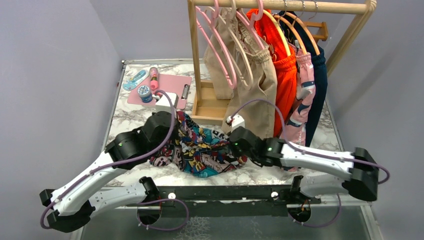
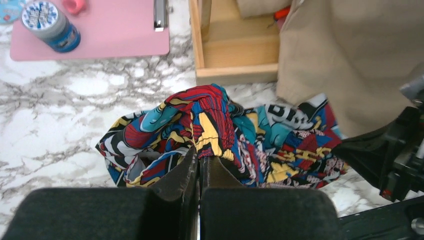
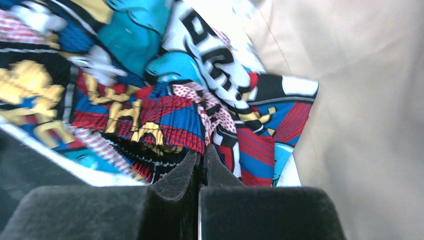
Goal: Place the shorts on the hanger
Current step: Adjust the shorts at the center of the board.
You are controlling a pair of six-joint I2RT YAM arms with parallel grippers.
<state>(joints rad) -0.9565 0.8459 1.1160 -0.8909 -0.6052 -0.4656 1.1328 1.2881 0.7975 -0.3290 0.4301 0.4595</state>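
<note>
The comic-print shorts (image 1: 202, 149) lie bunched on the marble table in front of the rack, partly lifted at both ends. My left gripper (image 1: 176, 132) is shut on their left edge; the left wrist view shows the fingertips (image 2: 200, 159) pinching a red and yellow fold of the shorts (image 2: 220, 125). My right gripper (image 1: 239, 146) is shut on their right edge; the right wrist view shows its tips (image 3: 202, 156) closed on the pleated print (image 3: 165, 120). A slim cream hanger (image 1: 248, 60) hangs on the rail beside the pink ones, in front of the beige shorts.
A wooden rack with a box base (image 1: 210, 106) stands right behind the shorts, holding pink hangers (image 1: 220, 50), beige shorts (image 1: 257, 95), an orange garment (image 1: 285, 75) and darker clothes. A pink clipboard (image 1: 162, 89) and a blue tin (image 1: 144, 93) lie at the back left.
</note>
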